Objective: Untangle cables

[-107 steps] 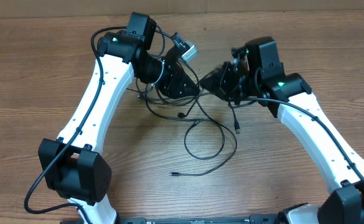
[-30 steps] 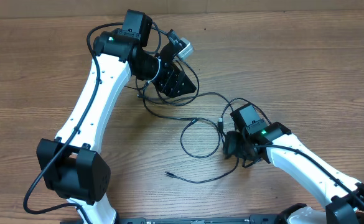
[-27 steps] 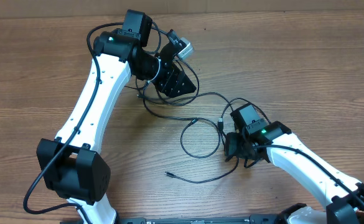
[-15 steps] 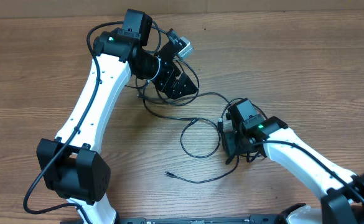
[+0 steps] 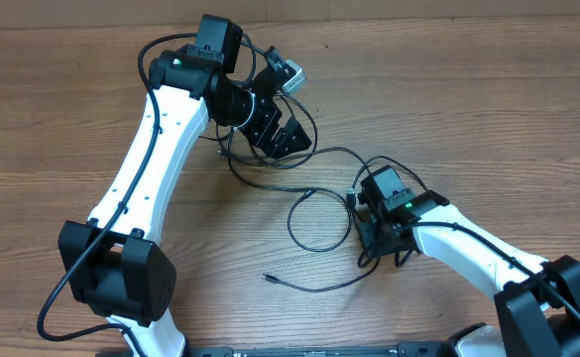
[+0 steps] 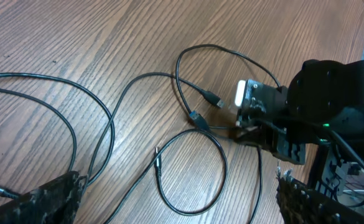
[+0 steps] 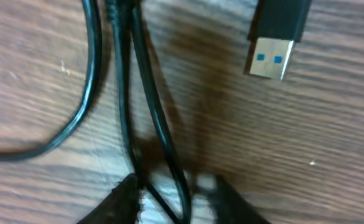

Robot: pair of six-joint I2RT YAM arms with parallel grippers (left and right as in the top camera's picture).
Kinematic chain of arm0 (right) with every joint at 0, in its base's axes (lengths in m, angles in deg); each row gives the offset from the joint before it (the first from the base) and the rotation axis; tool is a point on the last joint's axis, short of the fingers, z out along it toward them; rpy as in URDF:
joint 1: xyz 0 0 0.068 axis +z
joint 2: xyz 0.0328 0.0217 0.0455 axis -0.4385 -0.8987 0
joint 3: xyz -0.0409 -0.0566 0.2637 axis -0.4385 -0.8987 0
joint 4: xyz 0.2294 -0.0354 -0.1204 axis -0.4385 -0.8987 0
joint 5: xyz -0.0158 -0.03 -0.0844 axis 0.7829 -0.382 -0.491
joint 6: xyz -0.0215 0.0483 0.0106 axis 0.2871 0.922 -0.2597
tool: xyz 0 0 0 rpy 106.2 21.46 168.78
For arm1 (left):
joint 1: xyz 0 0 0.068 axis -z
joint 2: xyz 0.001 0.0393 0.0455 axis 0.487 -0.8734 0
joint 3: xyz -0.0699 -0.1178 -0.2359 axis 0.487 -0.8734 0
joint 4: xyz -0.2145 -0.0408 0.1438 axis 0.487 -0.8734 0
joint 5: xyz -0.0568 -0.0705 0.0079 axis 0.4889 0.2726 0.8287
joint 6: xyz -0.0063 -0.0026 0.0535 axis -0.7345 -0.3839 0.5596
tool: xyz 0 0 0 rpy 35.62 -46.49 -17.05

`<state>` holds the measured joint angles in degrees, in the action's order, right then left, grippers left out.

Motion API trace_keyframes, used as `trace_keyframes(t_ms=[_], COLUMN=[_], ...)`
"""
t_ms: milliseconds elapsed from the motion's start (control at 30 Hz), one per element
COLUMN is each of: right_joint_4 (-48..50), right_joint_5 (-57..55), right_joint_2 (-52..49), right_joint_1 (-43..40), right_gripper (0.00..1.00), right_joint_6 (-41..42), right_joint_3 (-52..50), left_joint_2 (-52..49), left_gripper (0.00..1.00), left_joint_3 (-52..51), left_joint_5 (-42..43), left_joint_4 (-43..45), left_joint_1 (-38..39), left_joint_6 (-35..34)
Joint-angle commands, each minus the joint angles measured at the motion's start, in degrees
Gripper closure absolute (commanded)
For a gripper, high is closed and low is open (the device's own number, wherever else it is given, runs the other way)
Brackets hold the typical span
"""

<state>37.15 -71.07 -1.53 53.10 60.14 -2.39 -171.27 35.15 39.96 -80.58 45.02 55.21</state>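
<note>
Thin black looping cables (image 6: 193, 117) on grained wooden table (image 5: 468, 99)

Left arm (image 5: 151, 149): long white links, rounded in section, small dark screw heads (image 5: 157, 127) dotted along the side. Black boxy joint housing (image 5: 121, 278) at the base end, black housings again at elbow and wrist. Green indicator light (image 5: 182, 61) glowed on the upper joint. Thick black wire (image 5: 63, 293) looped outside the shell. Silver-grey camera block (image 5: 290, 75) sat at the wrist.

Left fingers (image 6: 51, 196): black, coarse ridged texture.

Right arm (image 5: 468, 253): same white shell, black base housing (image 5: 557, 307), black wire (image 5: 490, 248) along the link, green light (image 5: 406, 205) on the black wrist.
</note>
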Motion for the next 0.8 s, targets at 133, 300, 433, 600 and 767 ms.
trace_keyframes(t_ms=[133,300,433,600,767], right_joint_4=[0.68,-4.28,-12.96,-21.73,-23.26], right_joint_5=[0.76,0.39,-1.16,-7.15,-17.88], right_joint_2=[-0.66,0.22,4.72,10.60,13.84], right_joint_1=[0.17,-1.31,-3.21,-8.15,-18.69], right_gripper=[0.96,0.96,0.96,0.96,0.96], right_joint_6=[-0.13,0.31,0.35,1.81,-0.35], right_joint_3=[-1.42,4.20,15.39,28.98,41.18], left_joint_2=[-0.42,-0.42,-0.42,-0.42,-0.42], left_gripper=[0.00,0.01,0.01,0.00,0.01], left_joint_3=[1.01,1.01,1.01,1.01,1.01], left_joint_5=[-0.37,-0.37,-0.39,-2.32,-7.78], left_joint_4=[0.15,0.37,0.20,0.13,0.17], left_joint_1=[-0.11,-0.11,-0.11,-0.11,-0.11], left_joint_6=[0.04,0.07,0.02,0.04,0.04])
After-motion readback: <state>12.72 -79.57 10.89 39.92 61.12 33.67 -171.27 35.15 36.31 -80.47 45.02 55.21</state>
